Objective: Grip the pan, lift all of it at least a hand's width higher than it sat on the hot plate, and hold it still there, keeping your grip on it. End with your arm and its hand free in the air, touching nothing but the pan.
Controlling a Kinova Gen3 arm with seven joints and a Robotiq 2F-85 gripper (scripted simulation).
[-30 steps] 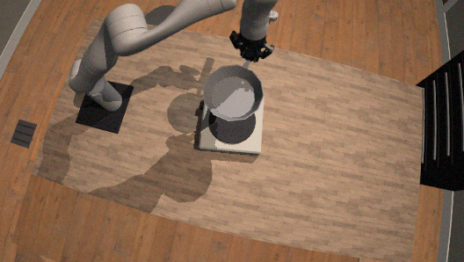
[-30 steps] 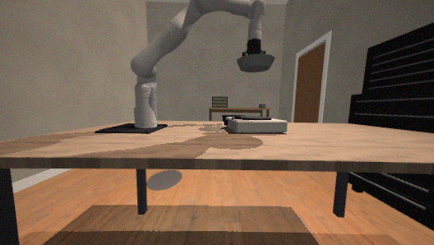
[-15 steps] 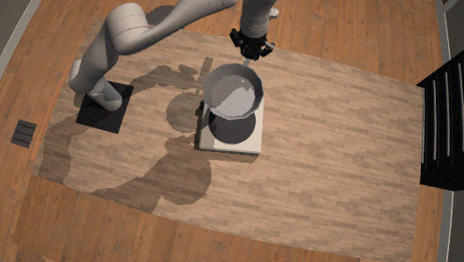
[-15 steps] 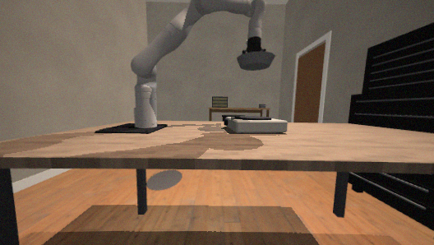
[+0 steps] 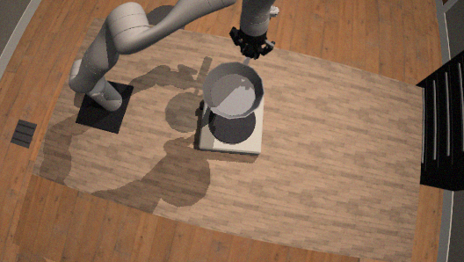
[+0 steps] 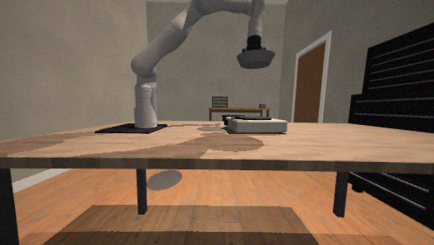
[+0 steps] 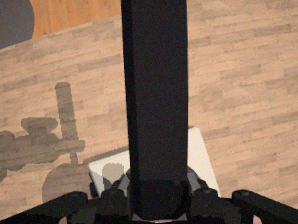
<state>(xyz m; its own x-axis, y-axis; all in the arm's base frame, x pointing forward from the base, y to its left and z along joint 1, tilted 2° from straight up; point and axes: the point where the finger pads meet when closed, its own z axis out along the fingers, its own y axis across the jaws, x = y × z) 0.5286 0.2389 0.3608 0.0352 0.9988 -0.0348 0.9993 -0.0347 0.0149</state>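
Note:
The grey pan [image 5: 233,94] [image 6: 256,58] hangs high in the air above the hot plate [image 5: 255,142] [image 6: 256,125], a white box with a dark round burner [image 5: 232,128] on the table. My gripper [image 5: 251,54] [image 6: 255,43] [image 7: 159,186] is shut on the pan's dark handle [image 7: 154,76], which fills the middle of the wrist view. The pan sits well clear of the hot plate and touches nothing else. The arm is free in the air.
The arm's base stands on a black mat [image 5: 94,116] [image 6: 123,129] at the table's left. A black shelf unit [image 5: 444,127] [image 6: 394,103] stands to the right of the table [image 5: 343,167]. A small far table [image 6: 238,109] and a door [image 6: 308,82] are behind.

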